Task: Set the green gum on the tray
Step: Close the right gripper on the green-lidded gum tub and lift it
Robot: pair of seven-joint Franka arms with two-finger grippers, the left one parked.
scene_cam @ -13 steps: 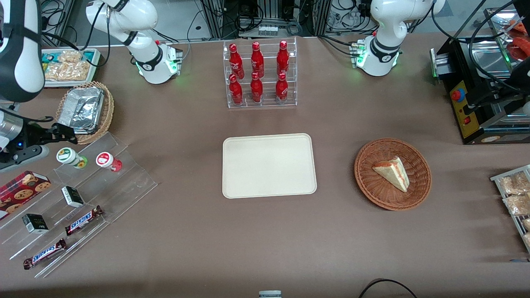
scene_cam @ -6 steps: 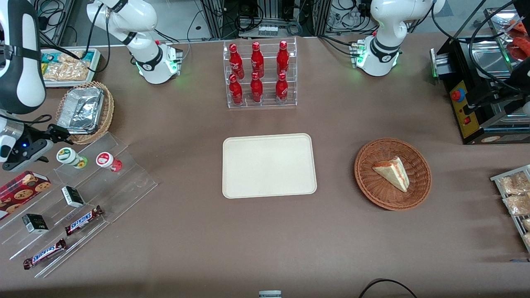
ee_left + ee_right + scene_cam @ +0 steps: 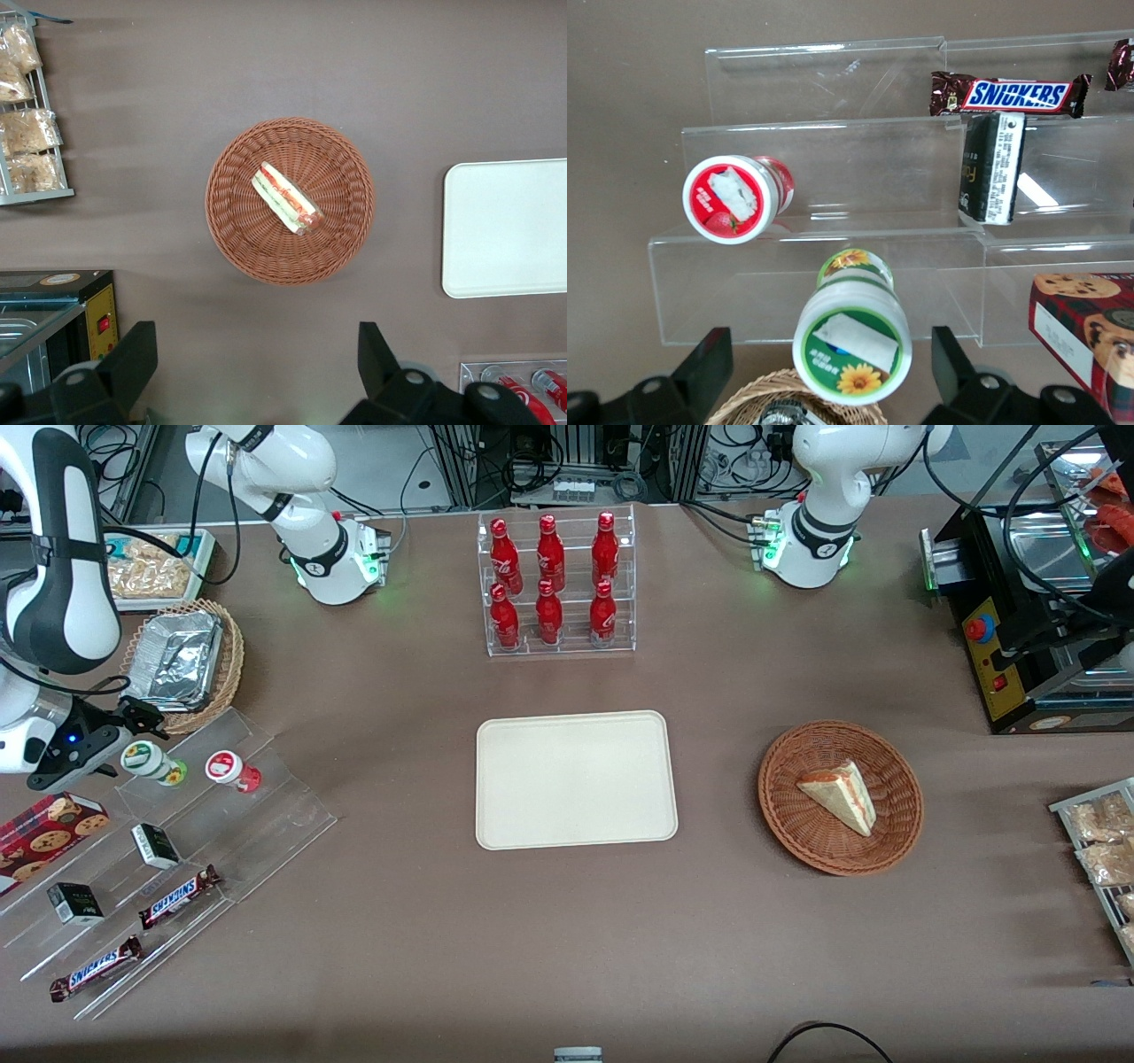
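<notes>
The green gum [image 3: 147, 760] lies on its side on the top step of a clear acrylic display stand [image 3: 266, 815], at the working arm's end of the table. Its white lid with the green and yellow label faces the wrist camera [image 3: 852, 341]. My gripper [image 3: 142, 720] is open and hovers well above the gum, near its lid end. In the right wrist view the gripper [image 3: 830, 354] has one black finger [image 3: 702, 370] on each side of the lid, with a gap on both sides. The cream tray [image 3: 576, 779] lies bare at the table's middle and also shows in the left wrist view [image 3: 509, 226].
A red gum bottle [image 3: 227, 769] lies beside the green one [image 3: 733, 198]. The stand's lower steps hold dark small boxes [image 3: 155, 845] and Snickers bars [image 3: 177, 896], and a cookie box [image 3: 44, 828] is on the top step. A wicker basket with a foil container [image 3: 182, 660] sits close to the gripper. A cola bottle rack [image 3: 554, 584] and a sandwich basket [image 3: 840, 797] stand farther off.
The arm has shifted and my gripper has swung toward the green gum's lid end, now closer to it. Both gum bottles have stayed in place.
</notes>
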